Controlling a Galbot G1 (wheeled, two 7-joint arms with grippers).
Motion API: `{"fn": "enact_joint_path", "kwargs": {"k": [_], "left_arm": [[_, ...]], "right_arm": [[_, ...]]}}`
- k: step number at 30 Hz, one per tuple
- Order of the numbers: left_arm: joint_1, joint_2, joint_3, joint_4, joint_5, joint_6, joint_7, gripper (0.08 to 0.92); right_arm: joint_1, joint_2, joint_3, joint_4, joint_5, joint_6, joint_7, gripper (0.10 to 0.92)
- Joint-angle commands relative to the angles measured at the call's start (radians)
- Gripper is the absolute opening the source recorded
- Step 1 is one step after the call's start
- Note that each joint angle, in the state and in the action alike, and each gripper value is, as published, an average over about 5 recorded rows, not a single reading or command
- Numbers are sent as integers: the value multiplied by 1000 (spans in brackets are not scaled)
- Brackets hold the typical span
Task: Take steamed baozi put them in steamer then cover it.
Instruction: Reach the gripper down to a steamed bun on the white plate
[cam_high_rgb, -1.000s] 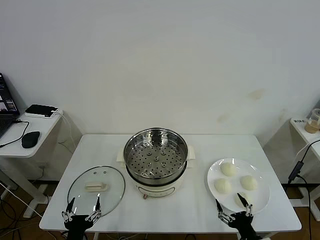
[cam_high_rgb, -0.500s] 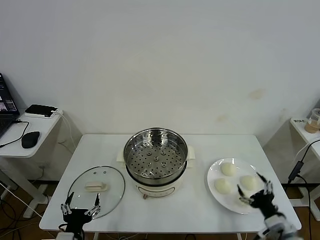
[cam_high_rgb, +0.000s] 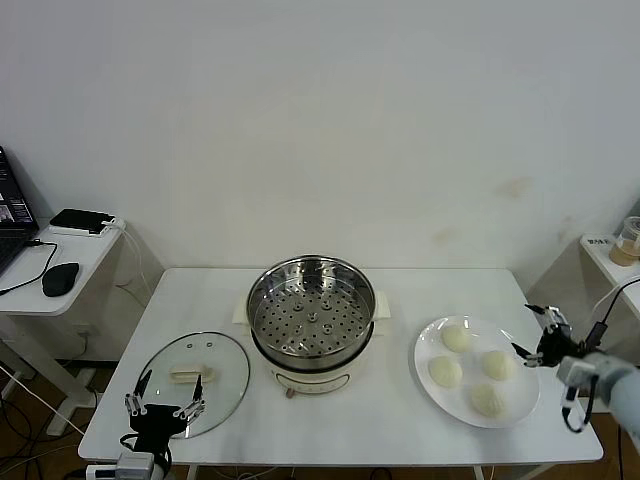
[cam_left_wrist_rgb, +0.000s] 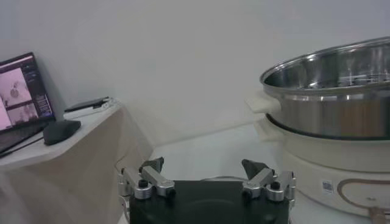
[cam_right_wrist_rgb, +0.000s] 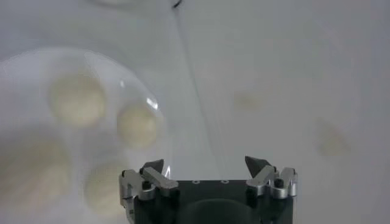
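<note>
White baozi beside right gripper.

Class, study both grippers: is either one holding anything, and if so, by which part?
Nothing is held. The right gripper is open beside the plate of baozi, touching none. The left gripper is open near the cover, empty.

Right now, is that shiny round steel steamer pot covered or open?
Open. The shiny round steel steamer pot shows its bare perforated tray; the clear glass lid lies on the table beside it.
</note>
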Motion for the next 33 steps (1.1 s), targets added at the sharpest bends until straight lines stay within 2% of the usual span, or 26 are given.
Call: {"fn": "enact_joint_path", "kwargs": {"k": [1,8,19,33], "left_arm": [[-10,-2,-2,-2,12,10,6,823],[-30,-10,-12,0,19,21,6,823],[-37,-19,-20,-7,26,32,8,823],[-37,-23,-32,-10,28,39,10,823]], "right_arm": [[482,-93,-416,-285,-6,64,-298,823],[696,51,-655,-431,-20,75,-358,823],[851,208,-828,-591,-56,53,-383,823],[849,245,-868,-647,-111,43,-372,822]]}}
